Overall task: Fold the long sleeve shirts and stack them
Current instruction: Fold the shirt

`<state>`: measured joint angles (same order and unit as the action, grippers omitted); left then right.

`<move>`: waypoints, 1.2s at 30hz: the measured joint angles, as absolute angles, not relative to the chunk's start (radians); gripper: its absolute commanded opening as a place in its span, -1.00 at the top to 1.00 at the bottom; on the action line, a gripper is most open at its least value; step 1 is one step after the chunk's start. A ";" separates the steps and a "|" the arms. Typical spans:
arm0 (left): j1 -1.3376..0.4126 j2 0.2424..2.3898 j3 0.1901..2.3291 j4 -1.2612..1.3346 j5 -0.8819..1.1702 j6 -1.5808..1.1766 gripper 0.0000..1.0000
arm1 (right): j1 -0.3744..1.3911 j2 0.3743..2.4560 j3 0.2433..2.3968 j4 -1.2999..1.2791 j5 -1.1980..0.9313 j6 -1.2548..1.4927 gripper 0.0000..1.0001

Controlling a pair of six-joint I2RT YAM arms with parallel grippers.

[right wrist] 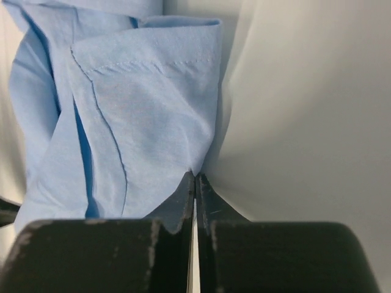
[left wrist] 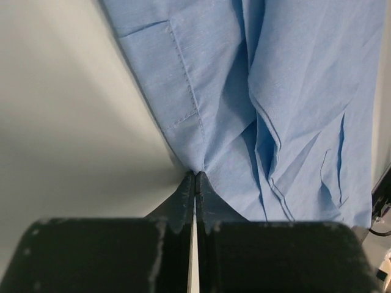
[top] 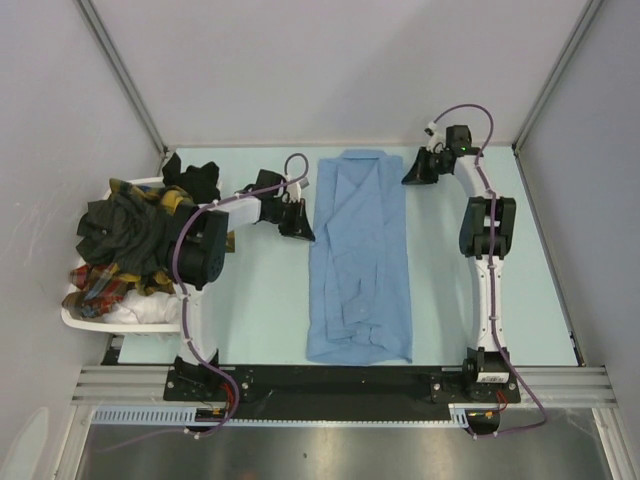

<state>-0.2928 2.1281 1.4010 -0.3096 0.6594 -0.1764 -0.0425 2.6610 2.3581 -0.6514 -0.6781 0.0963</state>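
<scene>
Clutter sits to the left: a white slatted plastic basket (top: 92,322) at the table's left edge, heaped with crumpled cloth. We see a dark green-black shirt (top: 125,235) on top, a yellow-black plaid shirt (top: 135,192) toward the far side and a red plaid shirt (top: 100,285) toward the near side. The left arm (top: 200,250) bends just beside this heap, and from above its dark elbow covers part of the basket's right rim.

On the pale green table (top: 260,310), between the two arms, lies the light blue shirt (top: 360,260). It is laid out as a long narrow strip with its collar at the far end and soft creases along its length. The weave looks thin and matte, and we can see stitched seams in both wrist views.

The left gripper (top: 300,228) is at the shirt's left edge in the far half. Its black, scuffed fingers (left wrist: 183,201) are pressed together, with the cloth puckering into their tips. The right gripper (top: 412,175) is at the far right corner by the collar, likewise clamped tight on a folded edge of the shirt.
</scene>
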 measured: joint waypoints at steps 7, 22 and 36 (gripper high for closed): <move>-0.286 2.111 1.372 -0.298 0.648 -0.201 0.91 | 0.008 2.705 2.439 -0.592 -0.657 0.083 0.17; -0.252 1.883 1.325 -0.309 0.608 0.002 0.02 | -0.002 2.486 2.234 -0.676 -0.678 -0.084 0.27; -0.514 1.429 0.972 -0.364 0.458 0.476 -0.98 | 0.083 1.986 1.535 -0.806 -0.785 -0.338 -0.63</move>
<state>-0.5137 1.4288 0.9718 -0.3645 0.4583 0.4763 0.0834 1.9858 1.5349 -0.8059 -0.7845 -0.3378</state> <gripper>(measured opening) 0.623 0.510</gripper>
